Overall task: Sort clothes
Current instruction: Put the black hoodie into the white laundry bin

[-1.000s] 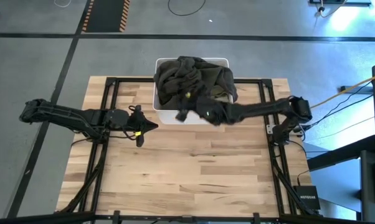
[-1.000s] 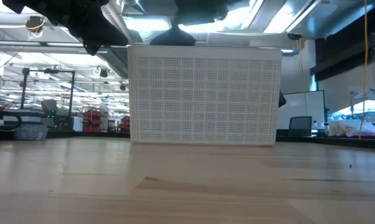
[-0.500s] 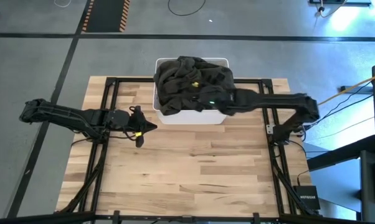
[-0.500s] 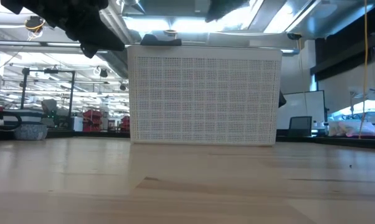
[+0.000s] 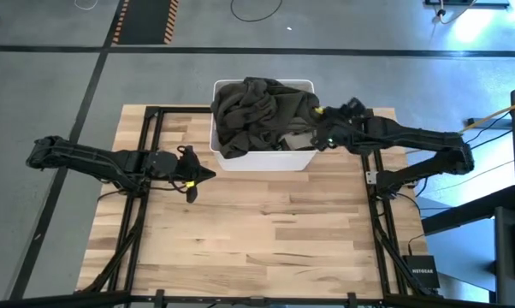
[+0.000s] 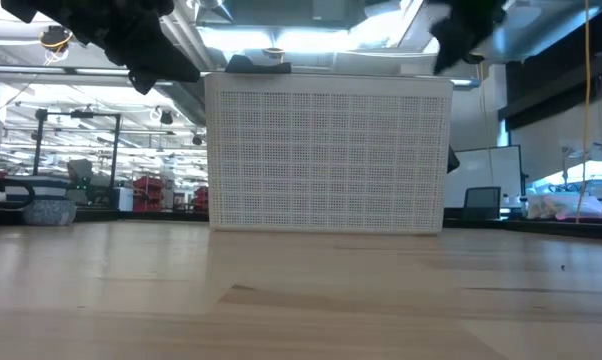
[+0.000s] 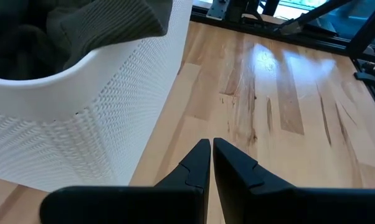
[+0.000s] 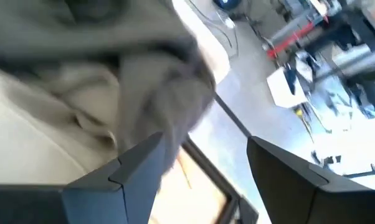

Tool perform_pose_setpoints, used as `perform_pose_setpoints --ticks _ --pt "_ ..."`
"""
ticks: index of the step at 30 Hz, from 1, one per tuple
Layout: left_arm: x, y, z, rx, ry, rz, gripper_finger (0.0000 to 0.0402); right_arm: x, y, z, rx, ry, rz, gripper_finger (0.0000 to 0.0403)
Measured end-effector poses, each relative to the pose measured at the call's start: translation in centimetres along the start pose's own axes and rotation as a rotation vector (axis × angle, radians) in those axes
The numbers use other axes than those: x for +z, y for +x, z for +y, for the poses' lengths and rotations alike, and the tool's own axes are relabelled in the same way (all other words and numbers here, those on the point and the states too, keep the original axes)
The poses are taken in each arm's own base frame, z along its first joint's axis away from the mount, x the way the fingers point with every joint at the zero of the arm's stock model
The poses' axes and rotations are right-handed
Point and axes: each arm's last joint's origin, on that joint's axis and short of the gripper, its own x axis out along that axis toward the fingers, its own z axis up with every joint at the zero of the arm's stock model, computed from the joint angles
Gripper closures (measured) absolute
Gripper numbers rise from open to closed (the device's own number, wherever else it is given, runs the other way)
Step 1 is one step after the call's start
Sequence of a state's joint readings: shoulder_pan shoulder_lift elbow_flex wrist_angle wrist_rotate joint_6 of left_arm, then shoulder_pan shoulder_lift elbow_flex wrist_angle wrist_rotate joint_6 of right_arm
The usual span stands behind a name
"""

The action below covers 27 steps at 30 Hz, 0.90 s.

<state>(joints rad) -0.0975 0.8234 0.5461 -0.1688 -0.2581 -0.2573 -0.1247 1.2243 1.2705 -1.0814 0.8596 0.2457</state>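
The clothes (image 5: 262,107), an olive-grey and dark heap, fill the white bin (image 5: 266,160) at the table's far edge and drape over its rim. The right wrist view shows olive-grey cloth (image 8: 113,62) over a paler piece (image 8: 38,124). A dark bit lies on the bin's near rim (image 6: 256,62). My right gripper (image 5: 317,137) is open and empty above the bin's right rim, also seen in its wrist view (image 8: 203,149). My left gripper (image 5: 208,174) is shut and empty over the table, left of the bin, also seen in its wrist view (image 7: 211,146).
The bin's perforated near wall (image 6: 326,160) stands upright on the wooden table (image 5: 257,239). Black frame rails (image 5: 146,154) run along the table's left and right sides. Bare wood lies between the bin and the table's near edge.
My right gripper has gone from the bin's near wall up and over the heap, then toward the table's right edge, to the bin's right rim. A dark piece that hung under it above the near rim now rests at that rim.
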Motion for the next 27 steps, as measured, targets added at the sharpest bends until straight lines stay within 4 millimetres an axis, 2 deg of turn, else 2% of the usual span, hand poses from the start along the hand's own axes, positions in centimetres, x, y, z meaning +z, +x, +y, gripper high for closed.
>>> perform_pose_setpoints --ticks 4,8,11,13,15,17,24,27 --pt "0.0 0.0 0.0 0.0 0.004 0.0 0.0386 -3.5 1.6 0.9 -0.023 0.014 -0.008 0.0157" --pt "0.0 0.0 0.0 0.0 0.004 0.0 0.0386 -5.6 1.9 0.9 0.022 0.094 -0.072 0.0157" --pt "0.0 0.0 0.0 0.0 0.003 -0.001 0.0386 -6.0 1.0 -0.2 0.098 0.184 -0.167 0.0157" --pt "0.0 0.0 0.0 -0.001 0.004 -0.004 0.0386 -5.8 0.1 -0.9 0.209 0.234 -0.242 0.0157" --pt "0.1 0.0 0.0 -0.001 0.003 -0.007 0.0386 -5.7 -0.5 -1.2 0.323 0.251 -0.297 0.0157" --pt "0.2 0.0 -0.1 -0.005 0.001 -0.022 0.0386 -5.7 -0.6 -1.2 0.355 0.244 -0.297 0.0157" --pt "0.5 0.0 -0.1 -0.012 -0.005 -0.049 0.0386 -6.1 1.6 1.4 0.337 0.143 -0.206 0.0157" --pt "0.5 0.0 -0.1 -0.012 -0.001 -0.049 0.0386 -5.4 2.2 2.2 0.308 0.13 -0.224 0.0157"
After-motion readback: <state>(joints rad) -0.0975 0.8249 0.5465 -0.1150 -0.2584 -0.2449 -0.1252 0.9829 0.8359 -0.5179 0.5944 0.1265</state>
